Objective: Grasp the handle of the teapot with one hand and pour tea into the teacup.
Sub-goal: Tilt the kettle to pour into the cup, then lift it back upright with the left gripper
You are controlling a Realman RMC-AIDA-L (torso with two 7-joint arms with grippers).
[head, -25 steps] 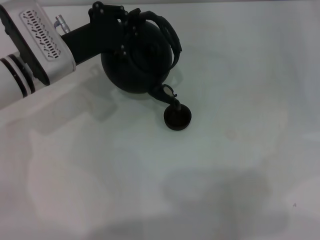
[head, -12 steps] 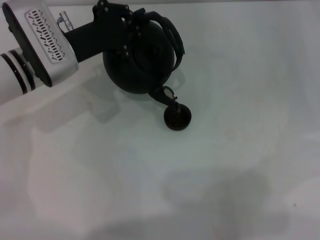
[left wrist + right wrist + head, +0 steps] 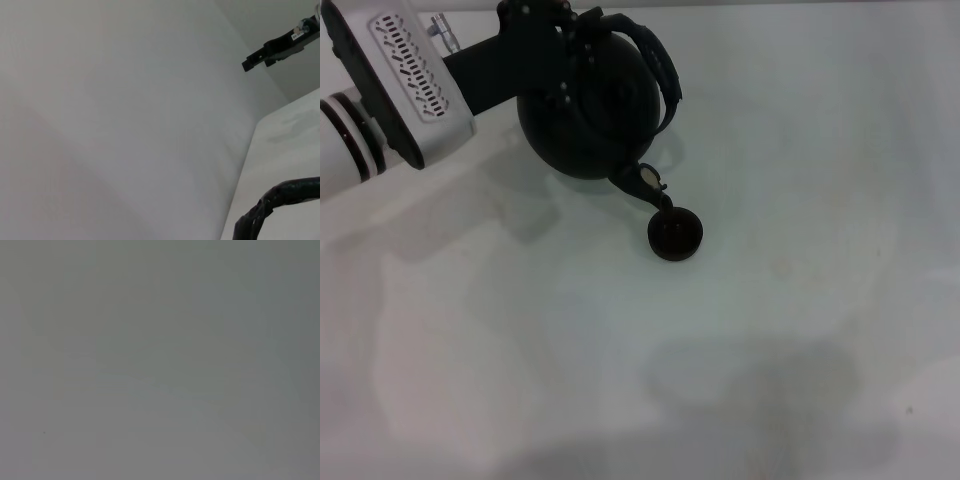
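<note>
In the head view the matte black teapot (image 3: pixel 588 112) hangs tilted at the far left of the table, its short spout (image 3: pixel 646 182) pointing down toward the small black teacup (image 3: pixel 675 236). The spout tip is just above the cup's far rim. My left gripper (image 3: pixel 563 28) is shut on the rough arched handle (image 3: pixel 662 68) at the top of the pot. A piece of the handle also shows in the left wrist view (image 3: pixel 280 197). The right gripper is out of the head view; the right wrist view shows only plain grey.
The pale table (image 3: pixel 740 340) spreads out in front of and to the right of the cup. In the left wrist view my dark right gripper shows far off at the upper right.
The teapot has risen slightly with my left arm. Its spout has drawn up a little from the cup, and the cup has stayed in place.
</note>
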